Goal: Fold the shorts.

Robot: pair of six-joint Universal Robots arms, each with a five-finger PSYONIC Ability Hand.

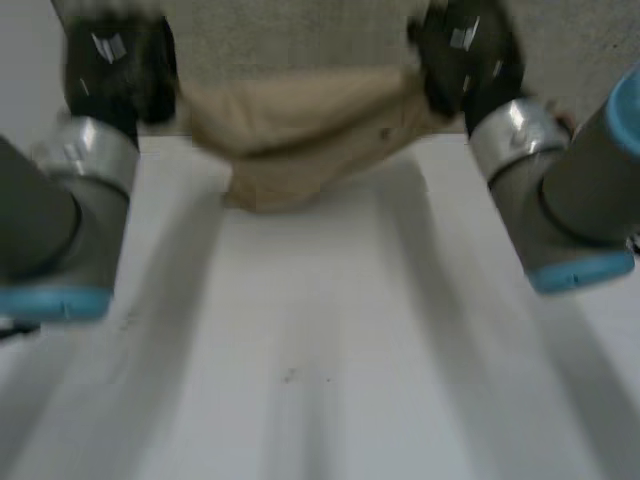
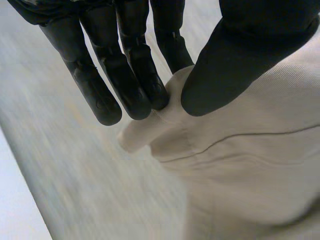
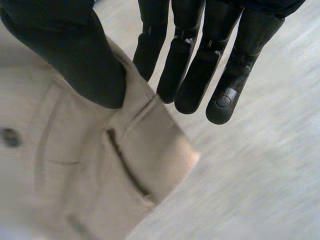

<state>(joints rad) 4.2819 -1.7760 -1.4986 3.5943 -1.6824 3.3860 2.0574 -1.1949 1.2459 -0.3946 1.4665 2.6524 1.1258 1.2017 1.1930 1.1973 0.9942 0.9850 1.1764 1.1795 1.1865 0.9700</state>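
At the far edge of the table (image 1: 320, 350), a pair of beige shorts (image 1: 300, 130) hangs stretched between the two arms, lifted at both ends and sagging in the middle. The lowest fold of the cloth dips over the table's far edge; whether it touches the white surface I cannot tell. Beyond the table stands a grey speckled wall (image 1: 290, 35).

The left robot hand (image 1: 115, 65) holds the end of the shorts on its own side. In the left wrist view it is pinching the cloth: the thumb (image 2: 240, 55) lies on the near face of the fabric and the straight fingers (image 2: 142, 85) reach down behind it, so that a small rounded corner of cloth pokes out just beside the fingertips. A stitched seam runs across the fabric below the thumb.

The right robot hand (image 1: 465, 55) holds the opposite end. In the right wrist view it too is pinching the cloth, with the thumb (image 3: 75, 55) pressed on the front face and the straight fingers (image 3: 200, 75) behind the edge. Below that thumb the shorts show a narrow slit pocket (image 3: 127, 165), and further in along the cloth sits a dark button (image 3: 9, 137).

The left arm (image 1: 60, 220) and the right arm (image 1: 560, 190) stand at the two sides of the table, their grey joints and light-blue caps nearest the camera.
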